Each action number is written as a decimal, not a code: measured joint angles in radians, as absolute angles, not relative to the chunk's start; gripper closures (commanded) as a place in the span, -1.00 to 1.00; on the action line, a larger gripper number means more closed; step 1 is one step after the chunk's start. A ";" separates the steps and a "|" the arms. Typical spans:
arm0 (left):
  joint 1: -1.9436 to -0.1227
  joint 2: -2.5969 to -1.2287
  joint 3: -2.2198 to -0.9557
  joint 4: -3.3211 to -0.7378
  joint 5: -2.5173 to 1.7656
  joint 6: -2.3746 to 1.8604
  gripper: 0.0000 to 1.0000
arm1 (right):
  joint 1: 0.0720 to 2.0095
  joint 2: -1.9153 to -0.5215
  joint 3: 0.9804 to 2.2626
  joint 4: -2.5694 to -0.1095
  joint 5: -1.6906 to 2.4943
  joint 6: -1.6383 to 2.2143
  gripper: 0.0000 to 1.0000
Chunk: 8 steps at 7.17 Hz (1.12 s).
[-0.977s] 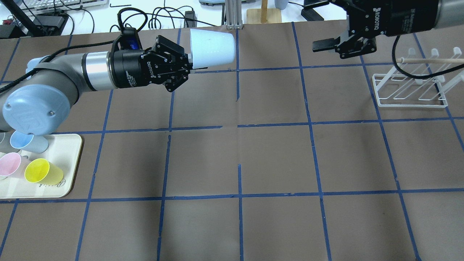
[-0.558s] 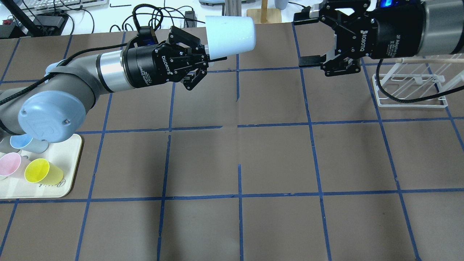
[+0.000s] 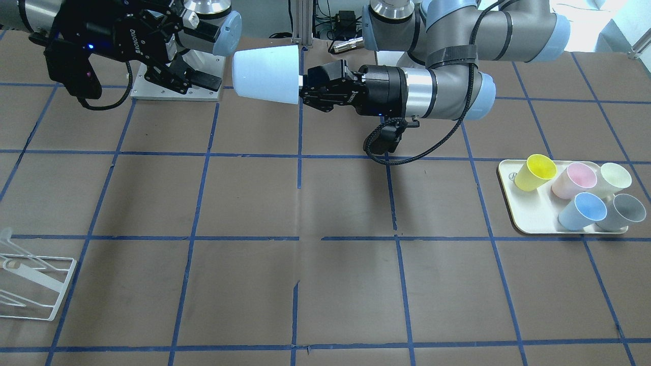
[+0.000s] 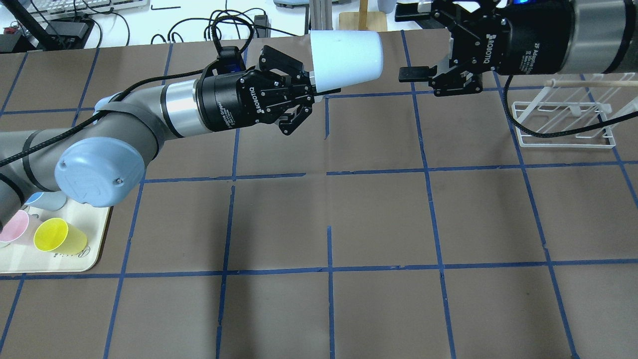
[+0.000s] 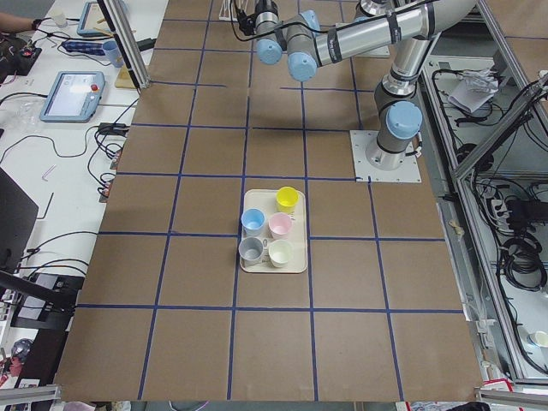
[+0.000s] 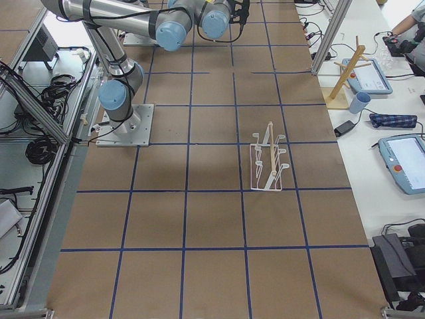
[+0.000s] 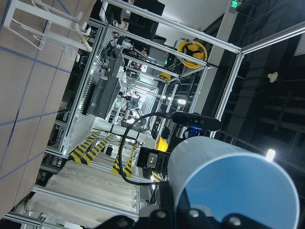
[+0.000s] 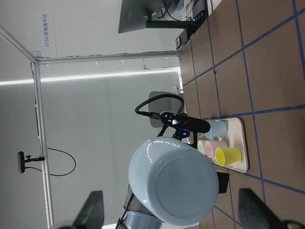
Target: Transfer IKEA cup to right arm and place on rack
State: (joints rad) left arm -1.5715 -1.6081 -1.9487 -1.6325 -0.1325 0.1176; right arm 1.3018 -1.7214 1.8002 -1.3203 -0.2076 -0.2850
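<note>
My left gripper [image 4: 313,89] is shut on the rim of the pale light-blue IKEA cup [image 4: 346,60] and holds it on its side above the far middle of the table, base pointing right. My right gripper [image 4: 409,42] is open, a short gap from the cup's base, not touching it. In the front-facing view the cup [image 3: 267,73] lies between the left gripper [image 3: 302,82] and the right gripper [image 3: 207,57]. The right wrist view shows the cup's base [image 8: 174,188] centred between the fingers [image 8: 93,210]. The white wire rack [image 4: 565,124] stands at the far right.
A cream tray [image 4: 94,239] at the near left holds several cups, among them a yellow cup [image 4: 57,237] and a grey cup [image 3: 623,211]. A wooden stand [image 4: 363,17] and cables lie beyond the table's far edge. The rack also shows in the right side view [image 6: 267,163].
My left arm has carried the cup to the right. My right gripper has moved left, turned and stayed open, so the gap between cup and right gripper has narrowed.
</note>
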 measured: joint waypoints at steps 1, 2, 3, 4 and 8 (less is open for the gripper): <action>-1.585 -1.607 -1.949 -1.632 -0.144 0.117 1.00 | 1.302 -1.717 1.801 -1.328 -0.207 -0.284 -1.00; -1.593 -1.607 -1.949 -1.632 -0.149 0.116 1.00 | 1.302 -1.716 1.801 -1.331 -0.206 -0.283 -1.00; -1.597 -1.612 -1.947 -1.631 -0.155 0.116 1.00 | 1.303 -1.716 1.800 -1.331 -0.206 -0.282 -1.00; -1.598 -1.617 -1.945 -1.629 -0.161 0.116 1.00 | 1.305 -1.716 1.801 -1.331 -0.206 -0.281 -1.00; -1.598 -1.628 -1.941 -1.625 -0.168 0.116 1.00 | 1.340 -1.711 1.801 -1.334 -0.207 -0.281 -0.99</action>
State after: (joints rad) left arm -1.5985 -1.6281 -1.9406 -1.6248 -0.1676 0.1164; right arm 1.3402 -1.7106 1.8006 -1.3345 -0.2072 -0.2807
